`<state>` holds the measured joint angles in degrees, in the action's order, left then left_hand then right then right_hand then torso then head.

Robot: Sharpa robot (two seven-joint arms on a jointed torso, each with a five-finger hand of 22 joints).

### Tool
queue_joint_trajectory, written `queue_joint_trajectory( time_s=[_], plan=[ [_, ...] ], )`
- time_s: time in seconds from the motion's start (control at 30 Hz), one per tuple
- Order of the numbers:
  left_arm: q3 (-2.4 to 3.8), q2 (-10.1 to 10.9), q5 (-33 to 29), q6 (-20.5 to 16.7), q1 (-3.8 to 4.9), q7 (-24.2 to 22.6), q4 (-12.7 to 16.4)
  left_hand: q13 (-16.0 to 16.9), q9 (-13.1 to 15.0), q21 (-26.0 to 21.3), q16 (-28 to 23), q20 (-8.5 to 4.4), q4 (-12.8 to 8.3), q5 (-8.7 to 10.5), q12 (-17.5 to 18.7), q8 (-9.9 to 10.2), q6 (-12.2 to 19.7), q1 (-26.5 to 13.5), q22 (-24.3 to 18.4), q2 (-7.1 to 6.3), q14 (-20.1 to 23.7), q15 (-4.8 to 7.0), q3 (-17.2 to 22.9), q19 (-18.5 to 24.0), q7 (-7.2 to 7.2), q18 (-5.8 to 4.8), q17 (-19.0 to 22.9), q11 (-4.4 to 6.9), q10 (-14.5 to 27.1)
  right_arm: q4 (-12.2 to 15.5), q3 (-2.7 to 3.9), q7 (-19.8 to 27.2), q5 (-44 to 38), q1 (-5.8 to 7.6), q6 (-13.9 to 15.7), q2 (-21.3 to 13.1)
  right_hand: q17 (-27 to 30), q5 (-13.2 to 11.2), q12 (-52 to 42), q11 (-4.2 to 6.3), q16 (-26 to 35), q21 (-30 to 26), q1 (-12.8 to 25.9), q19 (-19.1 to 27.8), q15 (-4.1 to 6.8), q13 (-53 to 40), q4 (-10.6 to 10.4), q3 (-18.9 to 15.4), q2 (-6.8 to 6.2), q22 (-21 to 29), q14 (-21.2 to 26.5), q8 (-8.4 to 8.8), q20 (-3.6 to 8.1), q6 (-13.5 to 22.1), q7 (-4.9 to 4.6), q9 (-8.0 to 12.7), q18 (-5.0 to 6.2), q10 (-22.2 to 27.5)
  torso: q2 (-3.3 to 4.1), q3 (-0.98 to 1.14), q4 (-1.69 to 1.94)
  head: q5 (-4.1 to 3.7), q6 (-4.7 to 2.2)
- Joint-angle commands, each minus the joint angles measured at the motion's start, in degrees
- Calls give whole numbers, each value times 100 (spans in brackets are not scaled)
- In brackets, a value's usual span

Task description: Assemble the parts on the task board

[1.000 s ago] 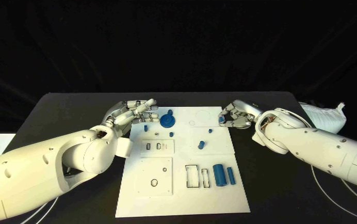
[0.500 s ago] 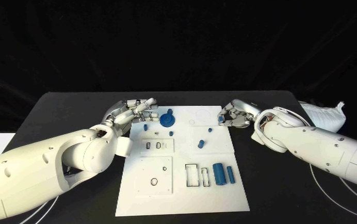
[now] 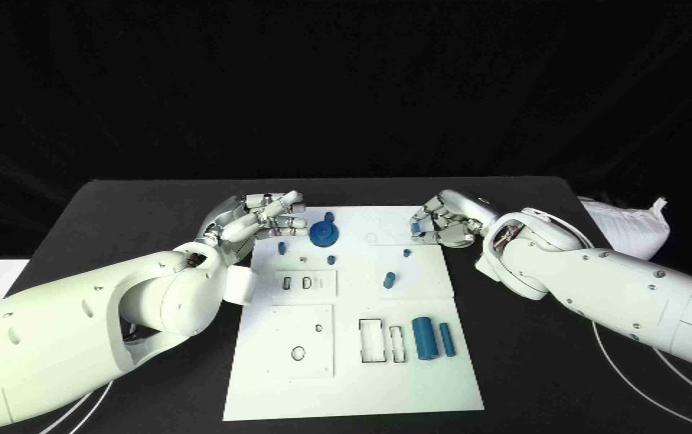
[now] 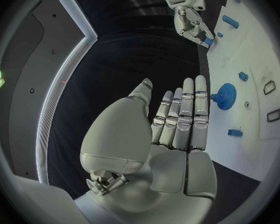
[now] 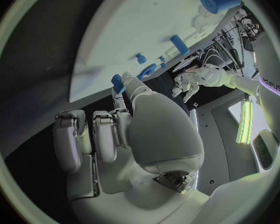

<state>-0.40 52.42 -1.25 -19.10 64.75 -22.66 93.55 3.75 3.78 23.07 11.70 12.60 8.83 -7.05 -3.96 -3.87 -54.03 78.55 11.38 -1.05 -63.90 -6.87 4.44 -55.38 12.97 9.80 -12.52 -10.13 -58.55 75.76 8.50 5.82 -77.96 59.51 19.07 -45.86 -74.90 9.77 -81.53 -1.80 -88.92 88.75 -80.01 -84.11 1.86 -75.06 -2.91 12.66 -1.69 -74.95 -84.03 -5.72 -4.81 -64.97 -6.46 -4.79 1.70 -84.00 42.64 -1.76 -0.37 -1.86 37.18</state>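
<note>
Board: the white task board (image 3: 356,354) lies mid-table on the black table (image 3: 130,214).
Left hand: the left hand (image 3: 260,216) hovers at the board's far left corner, fingers straight and apart, holding nothing.
Right hand: the right hand (image 3: 444,222) at the far right edge pinches a small blue part (image 5: 117,82).
Gear: a blue gear (image 3: 323,231) sits near the left fingers.

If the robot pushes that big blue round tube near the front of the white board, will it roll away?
Probably. The large blue cylinder lies on its side on the flat white task board, so a sideways nudge would likely roll it. It looks like stiff plastic, probably light. Pushed along its length, it would more likely slide.
</note>
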Motion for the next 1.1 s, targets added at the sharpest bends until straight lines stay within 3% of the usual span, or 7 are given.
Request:
queue_joint_trajectory(
  time_s=[0.03,0.17,0.37,0.5,0.63,0.9,1.1],
  plan=[
    [4,-8,-55,120,3,-85,-25,-4,-5,31,-23,6,-35,12,21,12,19,10,5,60,52,2,-14,37,23,41,-5,3,33,344,4,-361,-205,14,493,28,-1322,25,10,55,-16,7,33,-376,51,-918,-17,23,82,-1248,-557,6,52,-75,55,-18,-104,-245,7,-7,14,15,-16],
    [4,-1,-65,123,3,-96,-42,-4,-5,31,-23,6,-35,12,21,12,19,10,5,60,52,2,-14,37,23,41,-5,3,33,674,4,-583,-286,18,555,133,-1295,27,52,53,-2,4,82,-371,50,-892,-33,19,76,-1242,-550,18,54,-70,53,-16,-103,-228,6,-8,27,18,25],
    [4,9,-83,111,3,-131,-67,-4,-5,32,-24,6,-40,13,21,12,20,12,6,62,52,2,-13,38,23,42,-7,2,33,982,-38,-1003,-458,8,456,422,-1254,17,113,54,18,-9,109,-347,50,-853,-44,28,88,-1213,-541,24,55,-73,55,-16,-95,-203,2,-11,9,99,77],
    [4,18,-87,86,4,-151,-81,-3,-5,21,-37,10,-47,18,19,12,21,-1,2,54,70,-4,-27,67,24,39,-14,1,32,1022,-137,-1255,-553,-4,387,651,-1232,20,173,58,29,-19,109,-329,53,-815,-38,45,101,-1192,-536,25,56,-82,62,-18,-90,-176,7,-12,-8,132,88],
    [4,28,-99,66,5,-162,-92,-3,-4,-119,-142,49,-88,17,15,9,19,-38,-63,75,209,-49,-60,320,34,23,-21,-17,28,1030,-223,-1504,-773,-78,315,869,-1207,19,223,58,43,-30,118,-310,54,-783,-33,50,94,-1169,-531,36,57,-70,58,-15,-84,-155,10,-12,7,109,106],
    [4,16,-108,46,4,-177,-124,-3,-5,-190,-196,77,-120,15,16,10,21,-47,-101,92,267,-70,-72,430,41,25,-21,-27,31,961,-319,-1806,-1536,-221,169,1221,-1184,25,252,51,55,-19,154,-331,52,-767,-29,49,64,-1194,-525,59,59,-50,47,-9,-90,-141,7,-15,-7,113,143],
    [4,5,-114,133,3,-211,-139,-3,-5,-219,-218,89,-135,17,16,11,26,-52,-117,83,290,-78,-84,473,38,27,-20,-28,32,875,-371,-1865,-1766,-250,141,1381,-1188,27,243,51,53,-14,158,-339,52,-773,-28,49,59,-1204,-526,61,59,-49,47,-9,-93,-145,14,4,-15,129,150]
  ],
)
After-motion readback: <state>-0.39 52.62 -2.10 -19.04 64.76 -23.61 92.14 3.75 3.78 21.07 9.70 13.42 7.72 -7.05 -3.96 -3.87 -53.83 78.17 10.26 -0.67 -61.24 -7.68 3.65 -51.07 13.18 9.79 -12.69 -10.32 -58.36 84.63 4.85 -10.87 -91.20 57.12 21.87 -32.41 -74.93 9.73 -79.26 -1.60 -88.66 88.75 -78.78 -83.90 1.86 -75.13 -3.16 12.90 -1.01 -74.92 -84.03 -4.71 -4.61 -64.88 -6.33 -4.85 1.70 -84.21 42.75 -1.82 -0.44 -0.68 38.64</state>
